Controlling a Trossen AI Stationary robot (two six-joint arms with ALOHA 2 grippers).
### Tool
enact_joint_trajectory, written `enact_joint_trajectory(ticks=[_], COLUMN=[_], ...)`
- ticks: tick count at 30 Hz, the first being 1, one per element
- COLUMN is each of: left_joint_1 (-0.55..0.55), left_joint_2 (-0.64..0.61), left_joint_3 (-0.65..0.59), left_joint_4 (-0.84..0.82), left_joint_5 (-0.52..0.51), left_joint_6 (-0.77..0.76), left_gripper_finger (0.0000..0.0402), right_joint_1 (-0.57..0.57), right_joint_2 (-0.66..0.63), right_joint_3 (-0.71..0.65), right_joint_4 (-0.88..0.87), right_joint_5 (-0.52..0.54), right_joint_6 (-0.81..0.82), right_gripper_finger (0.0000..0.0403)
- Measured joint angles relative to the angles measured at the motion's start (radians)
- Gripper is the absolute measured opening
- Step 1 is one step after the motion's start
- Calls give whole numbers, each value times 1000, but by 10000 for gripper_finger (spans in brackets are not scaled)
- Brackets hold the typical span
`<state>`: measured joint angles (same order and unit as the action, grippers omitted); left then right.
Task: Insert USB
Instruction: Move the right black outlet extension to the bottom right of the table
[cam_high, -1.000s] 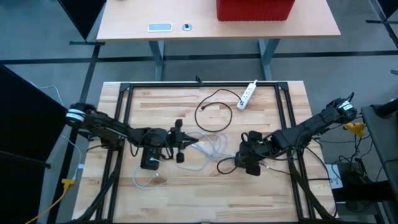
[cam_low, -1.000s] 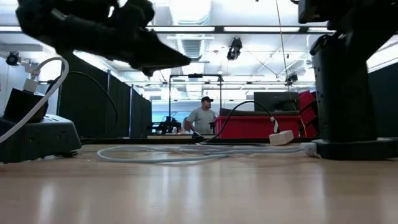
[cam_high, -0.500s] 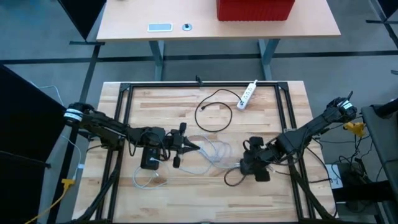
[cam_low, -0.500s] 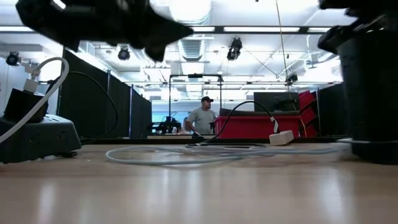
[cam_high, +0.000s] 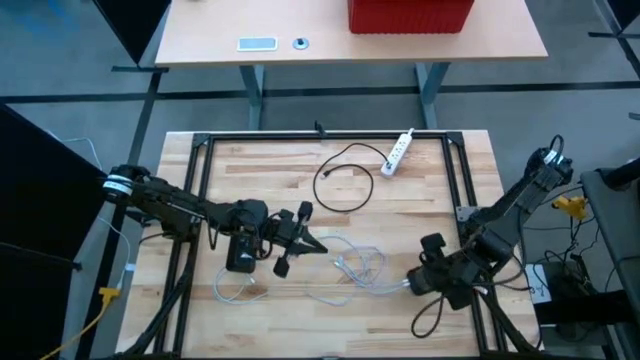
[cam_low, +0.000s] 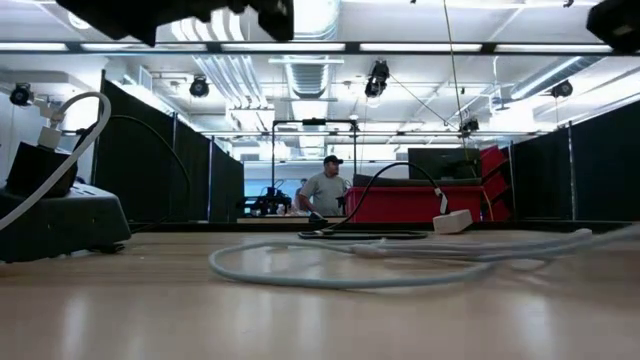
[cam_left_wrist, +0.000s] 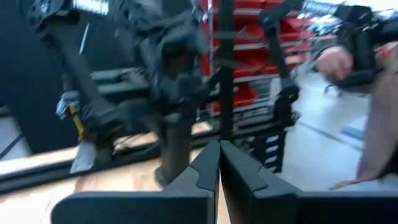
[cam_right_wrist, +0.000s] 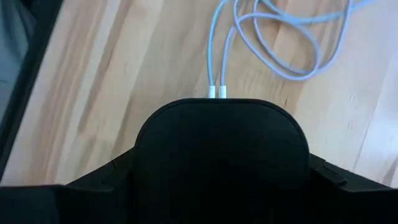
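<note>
The right gripper (cam_high: 415, 283) sits low near the table's front right, and from its wrist a wide black block (cam_right_wrist: 221, 152) fills the space ahead of the fingers, with two white cable (cam_right_wrist: 273, 59) ends running straight into its edge. Whether the fingers are clamped around that block or merely behind it I cannot tell. The white cable itself (cam_high: 355, 270) lies in loose loops on the wood just left of that gripper (the plug ends are visible from above).

The left gripper (cam_high: 310, 243) is left of centre with its two dark fingers (cam_left_wrist: 208, 171) pressed flat together, nothing between them, their tips aimed toward the cable loops. Just behind it a black box (cam_high: 240, 255) rests on the boards, with a thin white lead (cam_high: 235, 292) curling from it toward the front edge.

The left arm reaches in high from the table's left side; the right arm comes down steeply from the back right, elbow folded.

The butcher-block table (cam_high: 250, 170) carries a black frame; a white power strip (cam_high: 398, 152) with a looped black cord (cam_high: 345, 178) lies near the back. Beyond, a desk holds a red bin (cam_high: 410, 15), and a person (cam_low: 324, 190) stands far off in the room.
</note>
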<state>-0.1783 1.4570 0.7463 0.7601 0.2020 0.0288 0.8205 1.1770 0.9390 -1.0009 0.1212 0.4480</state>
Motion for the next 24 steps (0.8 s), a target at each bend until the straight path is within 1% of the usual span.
enact_joint_trajectory(ticks=[4, 8, 14, 16, 21, 24], left_joint_1=[0, 0, 0, 0, 0, -1], left_joint_2=[0, 6, 44, 61, 109, 139], left_joint_3=[31, 44, 44, 44, 51, 70], left_joint_4=[-4, -1, 18, 40, 126, 128], left_joint_5=[0, 0, -42, -62, -63, -63], left_joint_6=[-17, -38, -73, -92, -116, -118], left_gripper_finger=[0, 0, 0, 0, 0, 0], right_joint_1=[58, 146, 277, 307, 356, 379], right_joint_2=[0, -25, -43, -42, -42, -37], right_joint_3=[0, 0, 0, 0, -14, -33], right_joint_4=[-1, 3, 87, 97, 91, 99], right_joint_5=[-16, -13, -22, -31, -41, 0], right_joint_6=[-9, 4, 24, 41, 107, 140], right_gripper_finger=[261, 261, 261, 261, 261, 261])
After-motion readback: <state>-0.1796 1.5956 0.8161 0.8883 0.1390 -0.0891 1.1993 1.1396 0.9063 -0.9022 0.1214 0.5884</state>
